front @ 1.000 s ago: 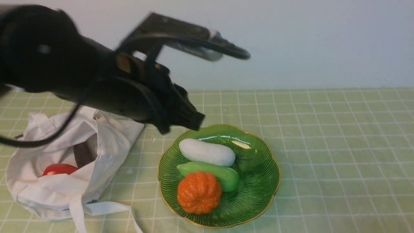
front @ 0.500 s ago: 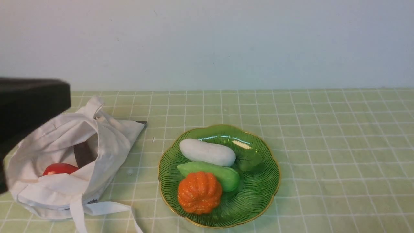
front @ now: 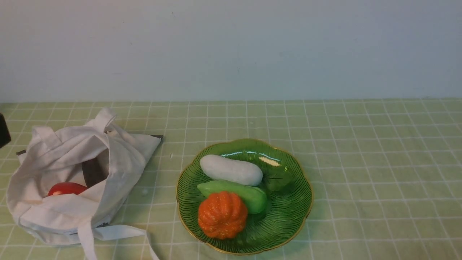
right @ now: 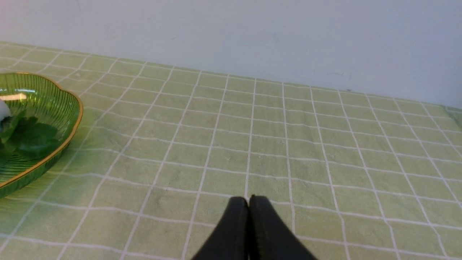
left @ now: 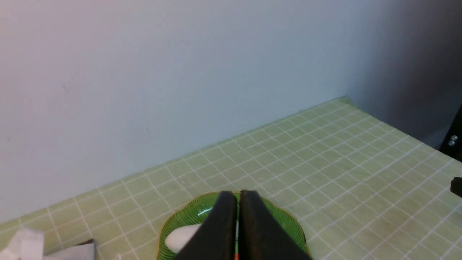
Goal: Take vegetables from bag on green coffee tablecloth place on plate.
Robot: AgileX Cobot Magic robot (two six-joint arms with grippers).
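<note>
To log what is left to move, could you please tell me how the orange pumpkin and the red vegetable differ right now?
The orange pumpkin lies on the plate, while the red vegetable sits inside the bag. The orange pumpkin is ribbed and speckled; the red vegetable is smooth and glossy. The orange pumpkin shows whole, whereas the red vegetable is partly hidden by the bag's cloth. Both are rounded.

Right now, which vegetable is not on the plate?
The red one: it lies inside the white bag, while the orange pumpkin, green one and white one lie on the plate.
</note>
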